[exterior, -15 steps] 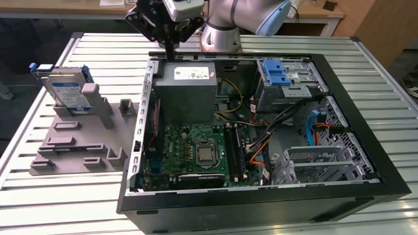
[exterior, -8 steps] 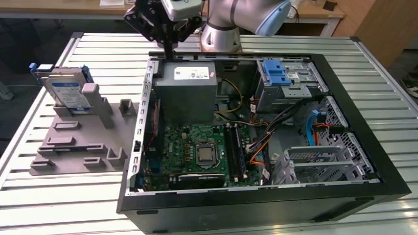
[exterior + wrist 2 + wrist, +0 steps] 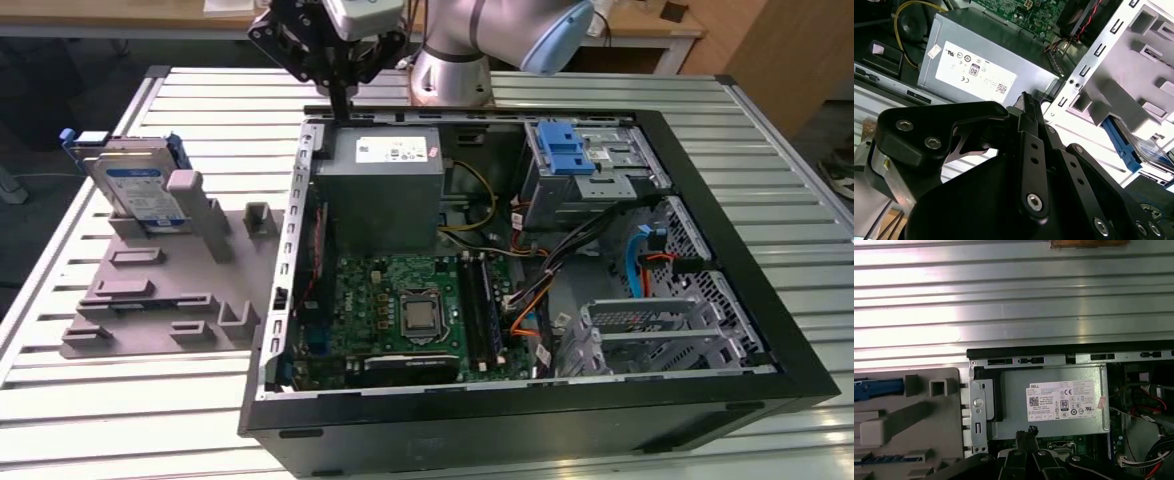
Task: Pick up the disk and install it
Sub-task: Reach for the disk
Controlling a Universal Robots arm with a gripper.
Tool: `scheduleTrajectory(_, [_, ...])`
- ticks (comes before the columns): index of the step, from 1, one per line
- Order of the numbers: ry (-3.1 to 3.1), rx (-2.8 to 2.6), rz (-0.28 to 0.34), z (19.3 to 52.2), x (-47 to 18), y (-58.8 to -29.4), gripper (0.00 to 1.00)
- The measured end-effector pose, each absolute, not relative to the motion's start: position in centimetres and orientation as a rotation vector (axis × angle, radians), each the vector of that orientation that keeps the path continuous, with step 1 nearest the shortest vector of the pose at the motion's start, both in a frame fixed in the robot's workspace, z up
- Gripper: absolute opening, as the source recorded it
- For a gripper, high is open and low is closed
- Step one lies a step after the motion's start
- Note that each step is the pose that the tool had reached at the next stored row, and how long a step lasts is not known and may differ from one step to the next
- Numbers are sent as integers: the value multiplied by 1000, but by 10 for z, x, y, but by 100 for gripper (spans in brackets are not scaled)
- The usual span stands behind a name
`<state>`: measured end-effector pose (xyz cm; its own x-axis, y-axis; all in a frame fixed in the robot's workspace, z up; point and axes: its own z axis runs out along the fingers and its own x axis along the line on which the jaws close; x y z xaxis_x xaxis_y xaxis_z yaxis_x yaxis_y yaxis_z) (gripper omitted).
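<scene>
Since the disk stands upright in the grey holder, well apart from the jaws toward the exterior view's left, the pick-up step has not yet begun. The gripper hangs clenched on nothing (fingertips pressed together in both wrist views) over the computer case rim, with the power supply just beneath. By my judgement, a grasp needs the jaws parted and carried across. Open table lies between; rightward, the blue-latched cage sits among cables.
</scene>
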<state>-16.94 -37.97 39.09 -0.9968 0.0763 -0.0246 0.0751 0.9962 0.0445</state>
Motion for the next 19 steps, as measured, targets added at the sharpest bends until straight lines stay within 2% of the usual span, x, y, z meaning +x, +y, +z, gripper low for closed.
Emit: scheduleTrajectory(19, [3112,118,68,390,-187,-376,11])
